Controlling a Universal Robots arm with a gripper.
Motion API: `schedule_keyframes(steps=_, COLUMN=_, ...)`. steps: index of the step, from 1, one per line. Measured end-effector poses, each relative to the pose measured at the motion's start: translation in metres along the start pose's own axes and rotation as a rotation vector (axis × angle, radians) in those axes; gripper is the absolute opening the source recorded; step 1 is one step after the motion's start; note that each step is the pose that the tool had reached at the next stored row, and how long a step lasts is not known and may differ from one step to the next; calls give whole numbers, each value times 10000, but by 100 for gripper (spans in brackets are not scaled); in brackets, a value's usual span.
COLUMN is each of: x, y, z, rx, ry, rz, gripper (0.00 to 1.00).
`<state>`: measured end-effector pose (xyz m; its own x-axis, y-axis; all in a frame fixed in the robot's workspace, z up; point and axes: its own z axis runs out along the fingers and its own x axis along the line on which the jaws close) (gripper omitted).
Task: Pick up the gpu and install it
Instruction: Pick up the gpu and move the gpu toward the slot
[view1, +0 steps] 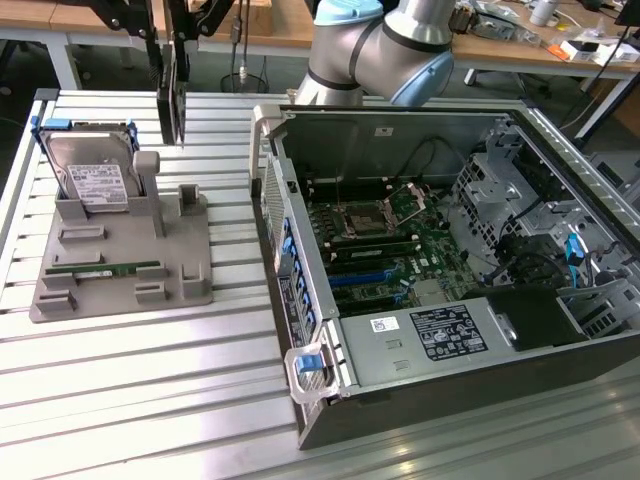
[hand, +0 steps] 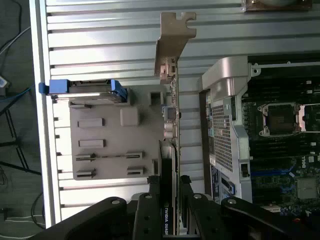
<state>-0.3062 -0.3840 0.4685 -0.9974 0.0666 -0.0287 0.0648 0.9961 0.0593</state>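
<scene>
Gripper (hand: 169, 189) is clamping the gpu (view1: 170, 108) by 1 edge, holding it upright in the air near the gray tray (view1: 120, 285) and computer case (view1: 300, 300); card is looking light, stiff and fragile, so board edges are grabbing best.

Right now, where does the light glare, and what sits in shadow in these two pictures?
Exterior view: glare streaks the ribbed silver metal table along its near edge, and inside the open grey computer case it is dim. Wrist view: bright bands wash out the table slats, while the black hand, shut on the thin black graphics card with a silver bracket, is dark.
</scene>
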Motion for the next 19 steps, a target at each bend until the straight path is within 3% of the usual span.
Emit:
schedule_keyframes(steps=6, x=-11, y=-6, z=39, rx=2, ry=1, rz=-1, gripper=26)
schedule_keyframes(steps=13, x=-339, y=-2, z=61, rx=3, ry=22, rz=1, gripper=26)
schedule_keyframes(steps=15, x=-610, y=4, z=85, rx=3, ry=29, rz=2, gripper=26)
schedule_keyframes(steps=17, x=-780, y=8, z=100, rx=4, ry=35, rz=2, gripper=26)
schedule_keyframes(steps=19, x=-1071, y=16, z=129, rx=5, ry=41, rz=4, gripper=26)
